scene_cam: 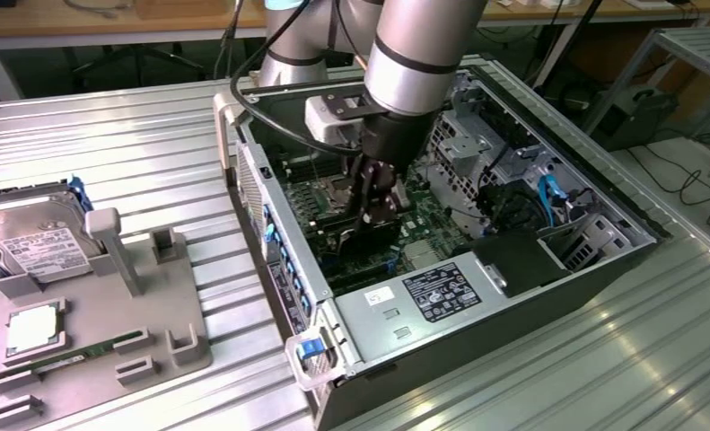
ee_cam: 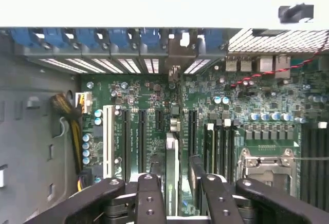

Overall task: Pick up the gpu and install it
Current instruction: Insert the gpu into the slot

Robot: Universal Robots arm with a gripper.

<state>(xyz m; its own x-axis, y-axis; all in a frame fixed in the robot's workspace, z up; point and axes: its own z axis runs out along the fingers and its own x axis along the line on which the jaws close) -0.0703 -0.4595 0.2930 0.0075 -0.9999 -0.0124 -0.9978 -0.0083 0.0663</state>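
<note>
GPU card point(ee_cam: 172, 175) sits edge-on between the two black fingers point(ee_cam: 150, 201) of the gripper point(ee_cam: 177, 203), which are part open on either side of it; in the wrist view it appears as a thin dark slab with a green edge, standing upright over the motherboard point(ee_cam: 154, 106). Its lower edge is just above or at the row of long black expansion slots point(ee_cam: 141, 142); whether it is seated cannot be told. A white slot point(ee_cam: 108, 142) lies beside the black ones, and a bundle of yellow and black wires point(ee_cam: 69, 116) runs along the grey chassis wall. Beyond the slots, the blue retention clips point(ee_cam: 118, 36) line the rear bracket openings of the case.

In the exterior view, the gripper point(scene_cam: 372, 211) reaches down into the open computer case point(scene_cam: 367, 314), near its centre, with the card point(scene_cam: 372, 235) as a dark shape below it. The silver arm point(scene_cam: 421, 40) enters from 12 o'clock. A labelled power supply point(scene_cam: 444, 287) occupies the case at 6 o'clock of the gripper, and the drive cage point(scene_cam: 475, 135) with blue cables point(scene_cam: 552, 193) lies toward 2 o'clock.

At 9 o'clock of the case, on the ribbed metal bench point(scene_cam: 127, 135), a grey fixture tray point(scene_cam: 103, 305) carries a hard drive point(scene_cam: 38, 238), a processor point(scene_cam: 31, 330) and a RAM stick point(scene_cam: 85, 352).
</note>
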